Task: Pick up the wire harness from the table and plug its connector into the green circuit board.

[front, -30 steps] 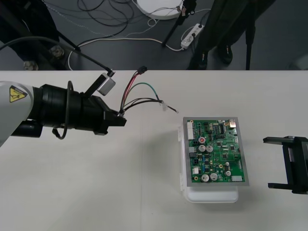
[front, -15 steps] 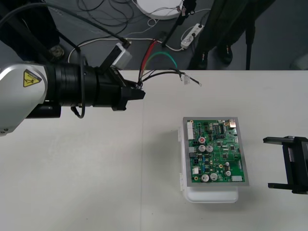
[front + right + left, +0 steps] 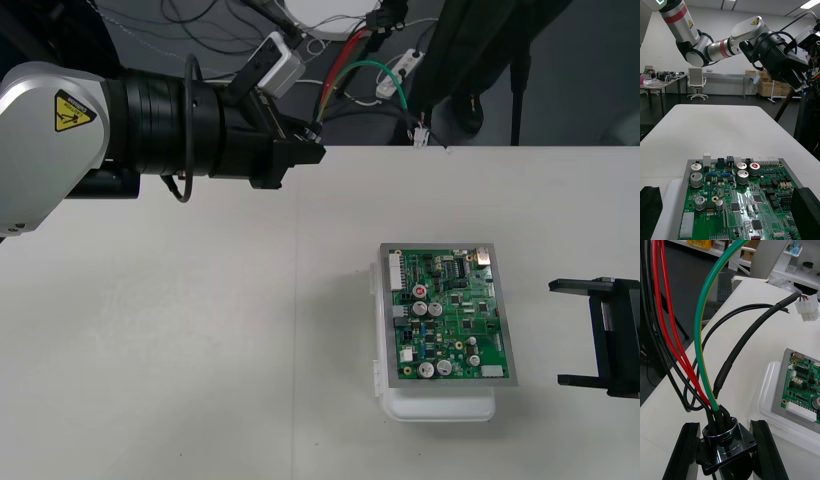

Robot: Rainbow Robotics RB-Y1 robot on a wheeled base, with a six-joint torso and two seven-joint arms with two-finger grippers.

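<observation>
Plain light table below, with a strip of dark floor and loose cables beyond its far edge. Coming in from the left, raised near that far edge: the left tool, pinching the wire harness by its round metal socket. Clamps the socket's flange between both black fingers, with the wires rising straight out of it. Fanning up and rightward from there: red, green and black wires, arching over the floor strip, clear of the table. Dangling at the free end of the wires, near the table's far edge: a small white plug, touching nothing and well apart from the board. Further right, flat on the table: the green circuit board on its white base. At the far right, just beyond the board and near the table's side edge: the right tool, with fingers spread wide, holding nothing, facing the board.
</observation>
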